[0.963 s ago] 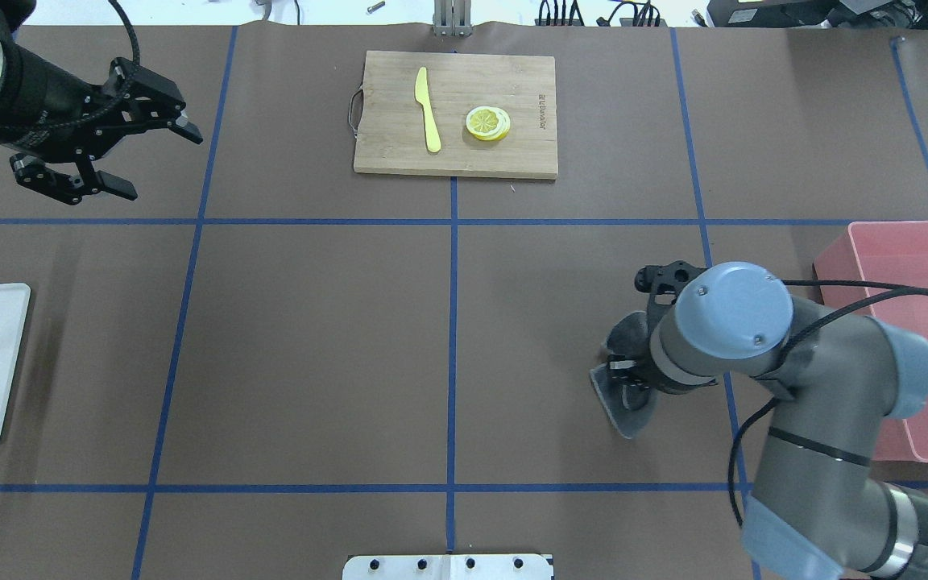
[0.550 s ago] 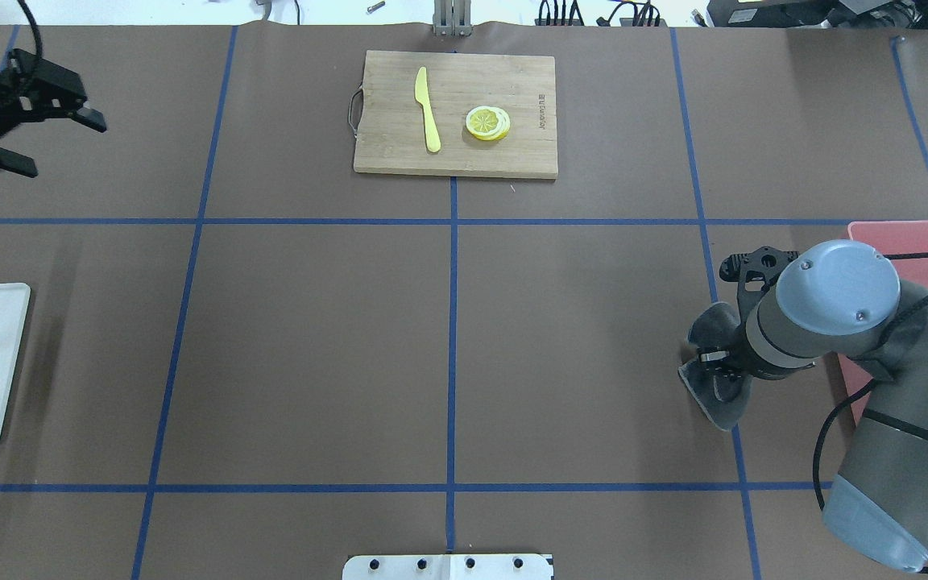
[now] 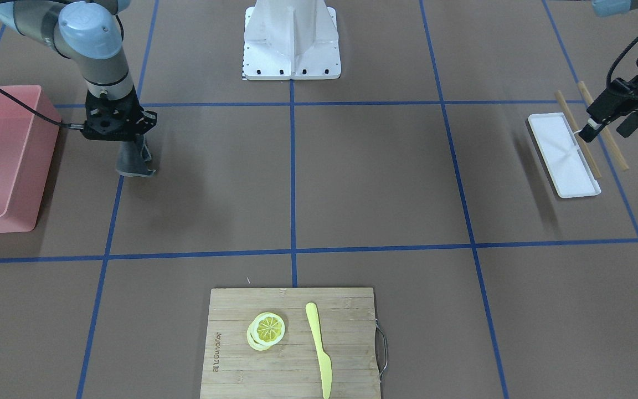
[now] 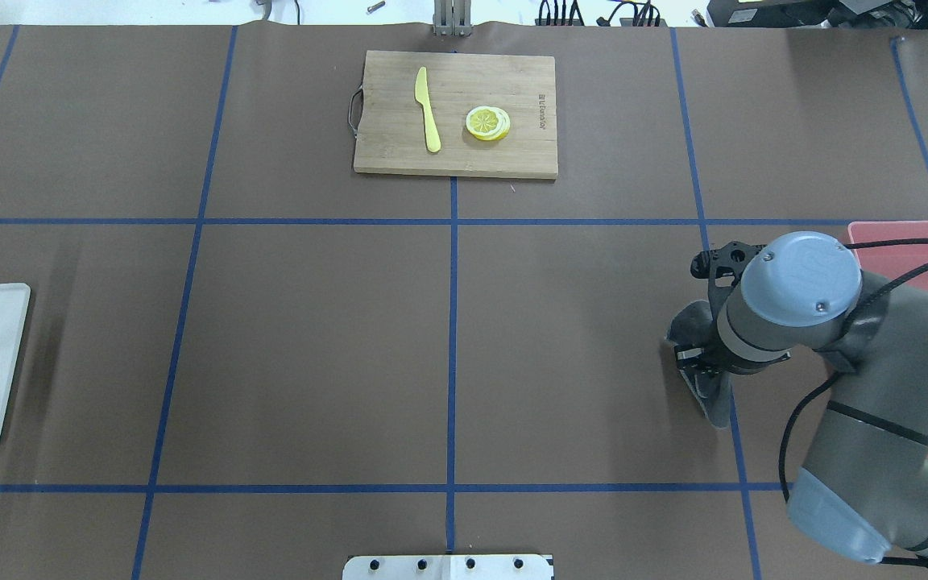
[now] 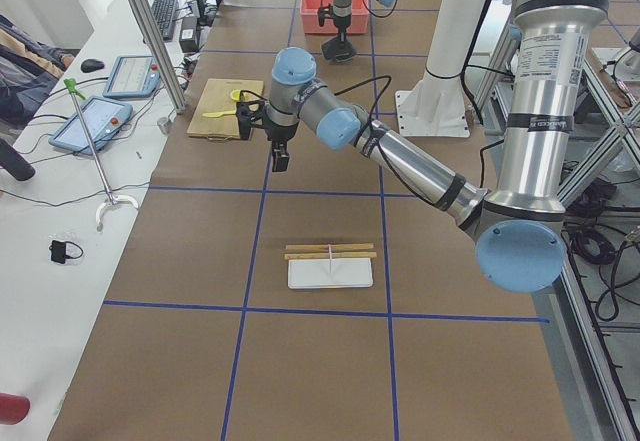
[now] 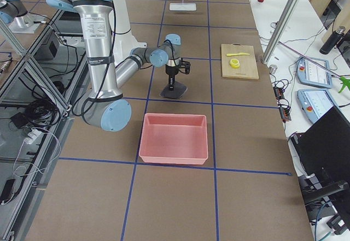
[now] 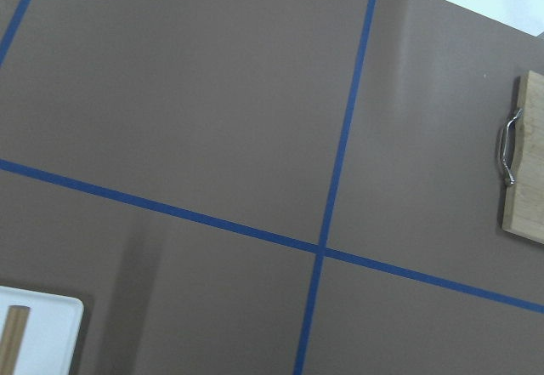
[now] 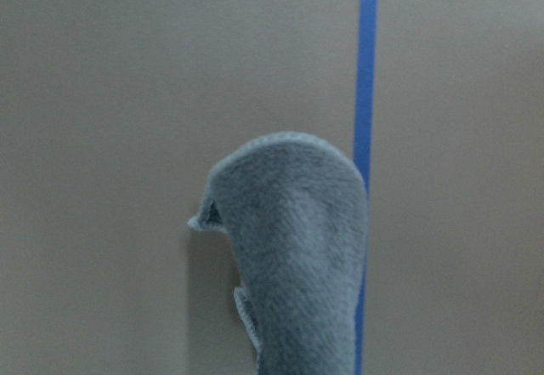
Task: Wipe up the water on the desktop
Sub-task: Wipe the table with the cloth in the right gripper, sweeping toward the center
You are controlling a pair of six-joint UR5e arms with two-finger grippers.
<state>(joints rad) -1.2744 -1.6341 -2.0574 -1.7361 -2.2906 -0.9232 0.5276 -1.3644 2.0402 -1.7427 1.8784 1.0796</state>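
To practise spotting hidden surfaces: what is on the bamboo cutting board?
A yellow knife and stacked lemon slices lie on the cutting board; wood beneath them is hidden.

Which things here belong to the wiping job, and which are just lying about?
Job: cloth; right gripper, shut on it; desktop. No water shows.

Lying about: board; knife; lemon slices; pink bin; white tray; wooden bars.
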